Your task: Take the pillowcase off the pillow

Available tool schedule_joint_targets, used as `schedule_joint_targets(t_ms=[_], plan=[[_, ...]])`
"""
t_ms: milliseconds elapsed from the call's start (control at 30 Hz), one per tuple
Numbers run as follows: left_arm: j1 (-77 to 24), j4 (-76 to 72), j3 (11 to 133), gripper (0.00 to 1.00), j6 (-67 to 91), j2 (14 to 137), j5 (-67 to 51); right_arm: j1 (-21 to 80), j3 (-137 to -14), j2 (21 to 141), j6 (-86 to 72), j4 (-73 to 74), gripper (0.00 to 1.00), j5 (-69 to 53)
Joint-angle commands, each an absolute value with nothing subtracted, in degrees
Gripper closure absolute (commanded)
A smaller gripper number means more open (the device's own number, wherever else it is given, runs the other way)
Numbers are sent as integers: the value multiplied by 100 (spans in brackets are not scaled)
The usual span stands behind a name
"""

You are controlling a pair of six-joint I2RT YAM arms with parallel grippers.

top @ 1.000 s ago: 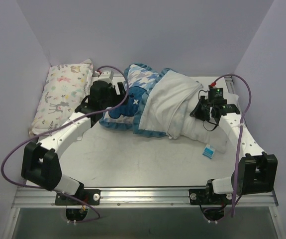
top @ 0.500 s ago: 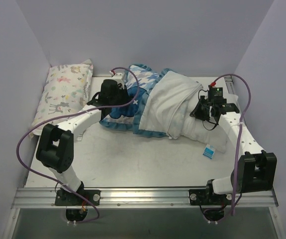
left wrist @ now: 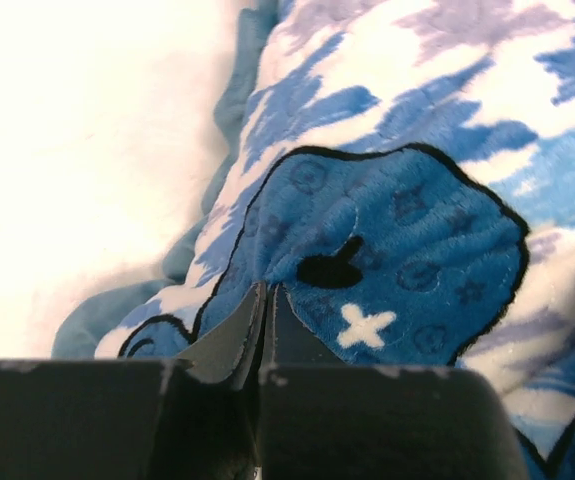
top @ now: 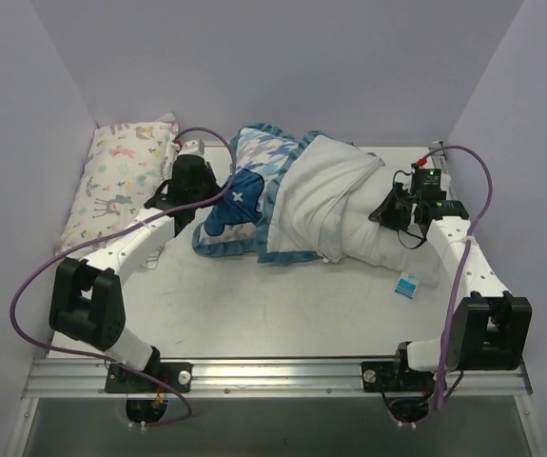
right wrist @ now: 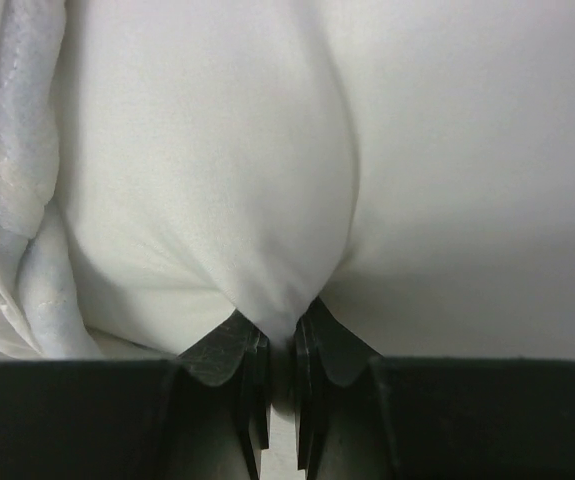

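Note:
The pillowcase (top: 244, 186), blue-and-white houndstooth with a dark blue bear, lies bunched at the middle back of the table, its white reverse folded over the pillow. My left gripper (top: 211, 195) is shut, and its tips pinch the bear patch (left wrist: 397, 230); in the left wrist view the left gripper (left wrist: 267, 295) has fabric creases running into it. The plain white pillow (top: 387, 249) sticks out of the case to the right. My right gripper (top: 389, 208) is shut on a gathered fold of the pillow (right wrist: 217, 150); the right gripper (right wrist: 279, 330) shows white cloth between its fingers.
A smaller pastel animal-print pillow (top: 121, 181) lies along the left wall. A small blue-and-white tag (top: 407, 285) rests on the table (top: 273, 305) by the pillow's near right corner. Lilac walls close in the back and both sides.
My left gripper went from open to shut on the pillowcase, and that arm drew back leftward, shifting the case. The right arm moved slightly right with the pillow.

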State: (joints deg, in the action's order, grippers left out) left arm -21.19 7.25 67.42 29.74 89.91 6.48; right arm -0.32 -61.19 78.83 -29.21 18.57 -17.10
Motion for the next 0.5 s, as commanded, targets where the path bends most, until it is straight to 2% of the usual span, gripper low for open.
schedule_joint_targets(t_ms=[0, 100, 233, 467], plan=[[-1618, 1782, 6654, 100, 3505, 8588, 2703, -465, -6021, 7559, -2944, 1942, 100, -1081], [-1363, 2091, 6269, 100, 4093, 8166, 3137, -597, -5994, 7480, -2997, 1942, 100, -1142], [-976, 2091, 5889, 100, 4333, 7560, 3129, -721, -6020, 7366, -3102, 1942, 100, -1283], [-1282, 1907, 6020, 100, 4025, 7646, 2285, -528, -6257, 7023, -3006, 2118, 100, -1389]])
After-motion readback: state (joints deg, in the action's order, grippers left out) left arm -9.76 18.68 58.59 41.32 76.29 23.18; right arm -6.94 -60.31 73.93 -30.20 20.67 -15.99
